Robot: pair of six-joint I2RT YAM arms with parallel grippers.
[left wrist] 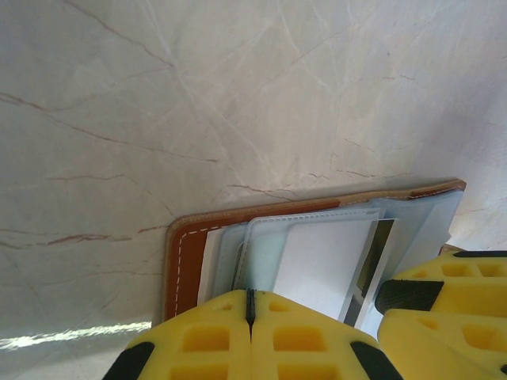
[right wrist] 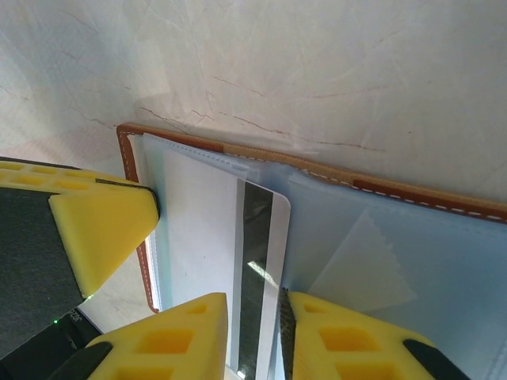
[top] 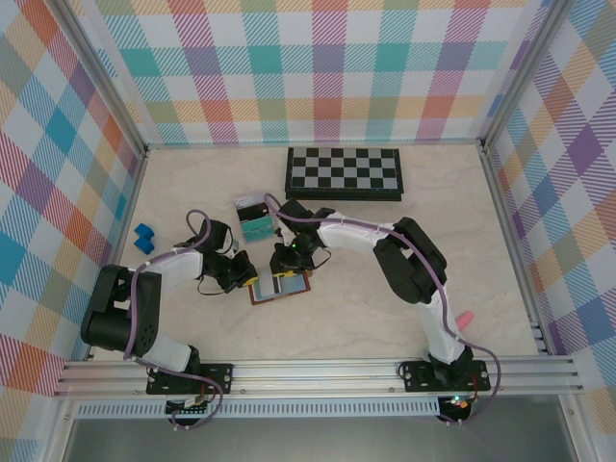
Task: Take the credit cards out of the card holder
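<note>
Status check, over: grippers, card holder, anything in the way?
Left gripper shut, tips at open card holder edge. Right gripper jaws parted over a striped card in the holder. Grippers crowd each other.

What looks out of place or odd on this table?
One white card with a dark stripe seems to jut slantwise from its sleeve in the open holder, just under the right hand. Nothing looks spilled or damaged.

Top wide; both wrists close, sharing card holder [top: 284,287].
</note>
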